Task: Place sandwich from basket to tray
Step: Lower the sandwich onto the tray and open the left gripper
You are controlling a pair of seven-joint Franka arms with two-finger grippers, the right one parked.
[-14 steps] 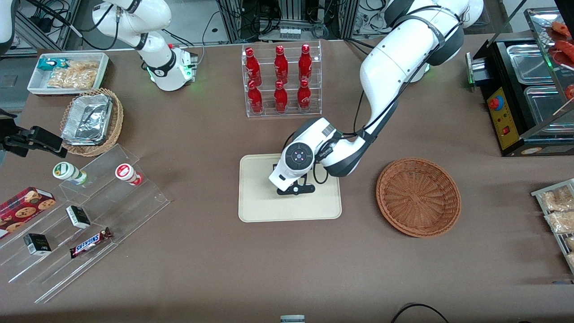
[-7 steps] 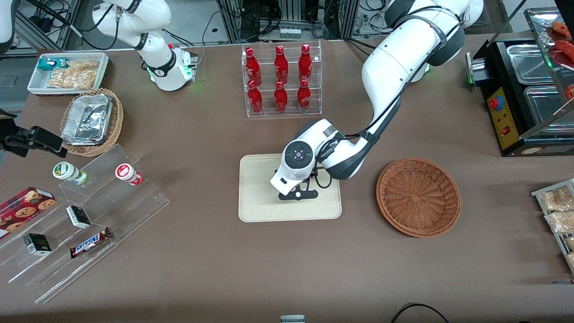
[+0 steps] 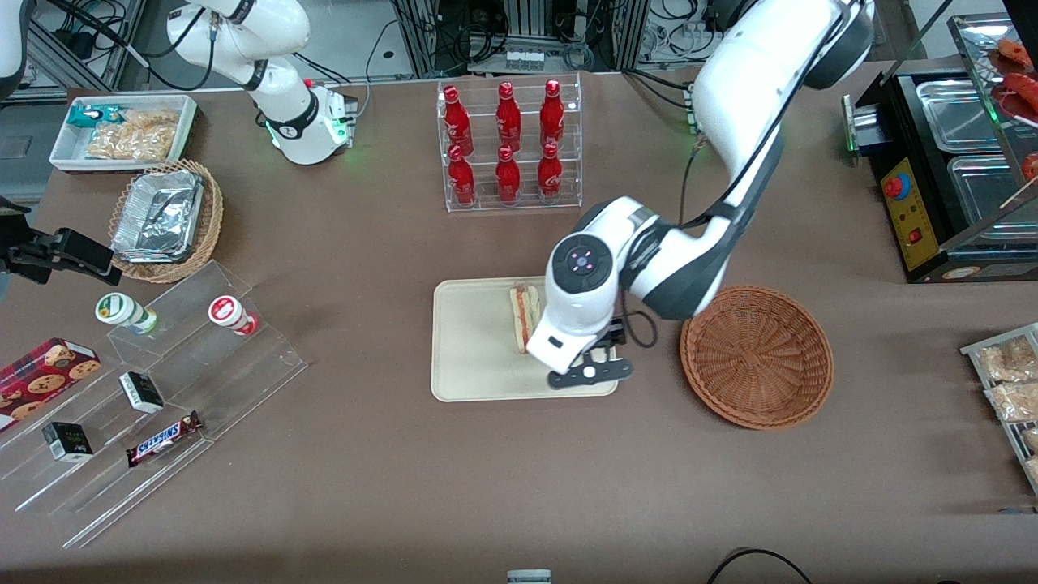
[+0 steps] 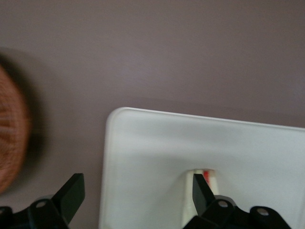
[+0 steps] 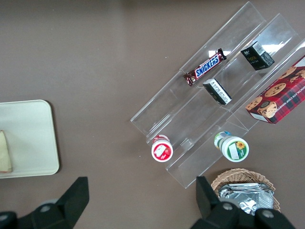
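Note:
The sandwich [image 3: 525,317] lies on the cream tray [image 3: 466,357], close to the tray's edge farthest from the front camera. In the left wrist view my gripper [image 4: 137,190] is open above the tray [image 4: 157,143], with the tray's edge between its fingers. One finger partly hides the sandwich [image 4: 187,196]. Seen from the front, the white hand [image 3: 577,304] hangs over the tray's end nearest the basket [image 3: 756,355] and the fingers show below it. The reddish-brown basket [image 4: 12,129] holds nothing. The right wrist view catches the tray [image 5: 28,138] and an edge of the sandwich [image 5: 5,153].
A clear rack of red bottles [image 3: 508,146] stands farther from the front camera than the tray. Toward the parked arm's end are stepped acrylic shelves [image 3: 162,381] with snacks, a tan basket of foil containers [image 3: 162,219] and a white bin [image 3: 122,130]. A black machine [image 3: 932,186] and a grey tray of bagged snacks [image 3: 1010,381] sit toward the working arm's end.
The hand has moved off the tray's middle toward the basket and risen. The sandwich, hidden under the hand before, now shows lying on the tray.

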